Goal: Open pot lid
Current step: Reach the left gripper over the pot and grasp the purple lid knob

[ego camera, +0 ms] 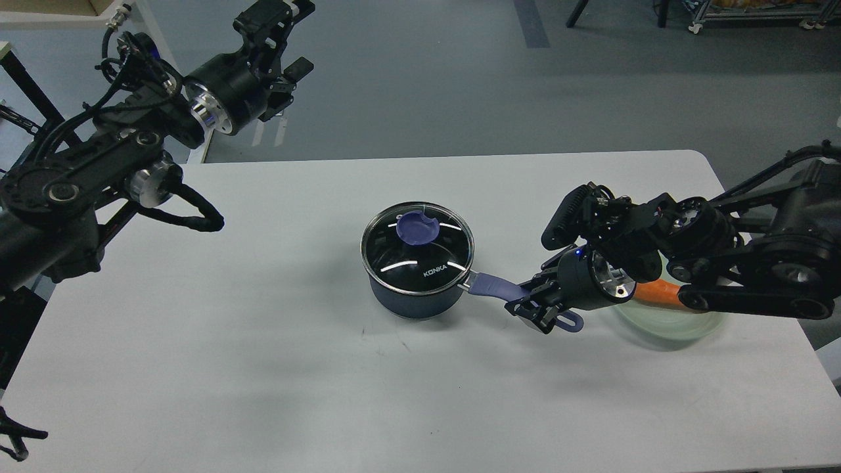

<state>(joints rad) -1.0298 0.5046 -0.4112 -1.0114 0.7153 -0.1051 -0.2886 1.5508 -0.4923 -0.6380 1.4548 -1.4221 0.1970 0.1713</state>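
Right tool [535,309] clamps the pot [414,289] handle [493,287]; lid [417,248] on. Left tool [279,26], open and empty, must take the knob [418,228].

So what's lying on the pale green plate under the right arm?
An orange carrot-like piece shows on the plate. The right arm covers most of the plate, so the rest of the piece, and anything else there, can't be seen.
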